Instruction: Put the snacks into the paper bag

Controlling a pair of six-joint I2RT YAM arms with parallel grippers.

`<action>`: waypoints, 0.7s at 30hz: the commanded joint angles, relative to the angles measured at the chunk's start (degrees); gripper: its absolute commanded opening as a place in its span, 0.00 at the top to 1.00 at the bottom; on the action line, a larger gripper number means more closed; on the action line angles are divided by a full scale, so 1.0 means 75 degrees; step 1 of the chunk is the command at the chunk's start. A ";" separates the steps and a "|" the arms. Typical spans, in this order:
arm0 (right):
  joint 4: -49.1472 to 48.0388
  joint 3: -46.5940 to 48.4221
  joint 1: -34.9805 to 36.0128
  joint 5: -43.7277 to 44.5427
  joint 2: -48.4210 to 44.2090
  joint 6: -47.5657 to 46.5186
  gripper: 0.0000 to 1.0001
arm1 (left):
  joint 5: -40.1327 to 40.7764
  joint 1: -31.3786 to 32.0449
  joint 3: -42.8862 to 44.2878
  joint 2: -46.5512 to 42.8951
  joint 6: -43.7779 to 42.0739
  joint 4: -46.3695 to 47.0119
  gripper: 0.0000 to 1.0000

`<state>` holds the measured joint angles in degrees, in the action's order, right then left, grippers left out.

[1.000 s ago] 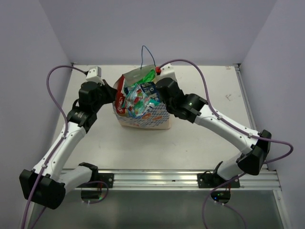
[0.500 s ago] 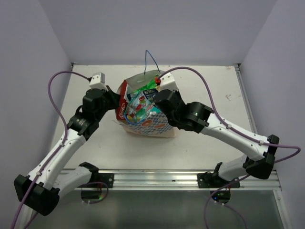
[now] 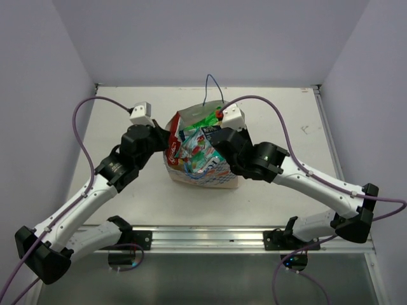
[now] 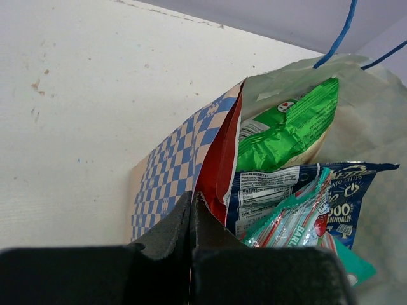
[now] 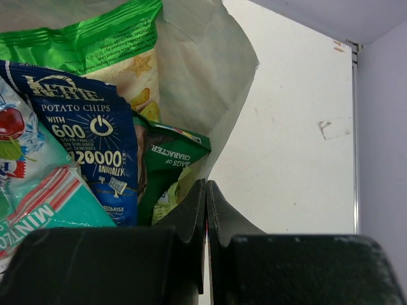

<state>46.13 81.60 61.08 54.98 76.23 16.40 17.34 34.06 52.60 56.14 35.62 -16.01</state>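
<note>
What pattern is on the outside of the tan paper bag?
Blue-and-white checks on the tan paper bag, clearest in the left wrist view.

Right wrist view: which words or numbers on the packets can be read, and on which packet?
"KETTLE", "POTATO CHIPS", "WITH 600", "120000 ANNUALLY": dark blue packet.
"BAGS OF CHARACTER", upside down: dark green packet.
"MINI", cut off: candy packet.
Green-white chip bag: print too small to read.

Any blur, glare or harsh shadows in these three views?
Top external: even, diffuse light, only soft shadows beside the paper bag, everything sharp. Left wrist: left gripper dark and slightly soft, green packet crisp. Right wrist: right gripper equally dark; print on the dark blue packet legible, no glare.
</note>
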 commanded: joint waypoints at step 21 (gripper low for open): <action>-0.0572 0.0802 0.0012 0.1666 -0.0554 -0.0498 0.01 | 0.1658 0.0368 0.1869 -0.0219 -0.2462 0.1395 0.00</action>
<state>44.93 83.18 61.08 60.71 75.37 15.22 24.34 36.53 61.32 55.88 25.47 -12.40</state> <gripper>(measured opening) 0.987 0.997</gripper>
